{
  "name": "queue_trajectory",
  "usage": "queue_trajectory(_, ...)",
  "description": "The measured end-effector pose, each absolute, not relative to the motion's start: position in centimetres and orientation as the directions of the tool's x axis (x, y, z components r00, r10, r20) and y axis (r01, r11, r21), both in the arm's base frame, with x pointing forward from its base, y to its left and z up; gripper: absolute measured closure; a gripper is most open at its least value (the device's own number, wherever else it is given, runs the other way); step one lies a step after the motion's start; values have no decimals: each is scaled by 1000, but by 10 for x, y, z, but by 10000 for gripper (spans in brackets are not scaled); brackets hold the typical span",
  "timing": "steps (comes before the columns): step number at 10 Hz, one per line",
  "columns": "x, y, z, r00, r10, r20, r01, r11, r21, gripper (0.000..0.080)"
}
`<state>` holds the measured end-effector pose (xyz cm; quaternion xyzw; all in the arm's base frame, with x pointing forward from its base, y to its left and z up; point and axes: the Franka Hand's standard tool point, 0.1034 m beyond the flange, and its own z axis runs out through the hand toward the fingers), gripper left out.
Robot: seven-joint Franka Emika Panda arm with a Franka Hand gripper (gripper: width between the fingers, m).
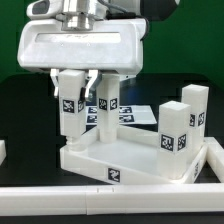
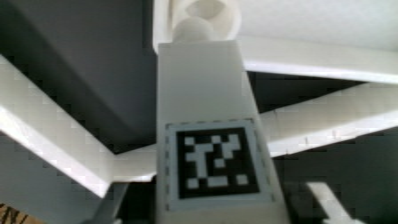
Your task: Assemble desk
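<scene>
The arm comes down from above at a tilt, with its wide white wrist block level. Below it, the hand (image 1: 77, 85) points down at a slant, and its two fingers (image 1: 61, 84) stand partly apart, closed on an upright leg (image 1: 71, 113).
</scene>
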<state>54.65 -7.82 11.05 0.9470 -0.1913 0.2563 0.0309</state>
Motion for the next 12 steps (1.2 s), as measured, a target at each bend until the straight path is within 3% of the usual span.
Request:
queue_trajectory(10,545,-74,103,796,-333,506,-370,-929,-30,497)
queue_trajectory(12,545,-74,103,796,-333,506,-370,-929,-30,190)
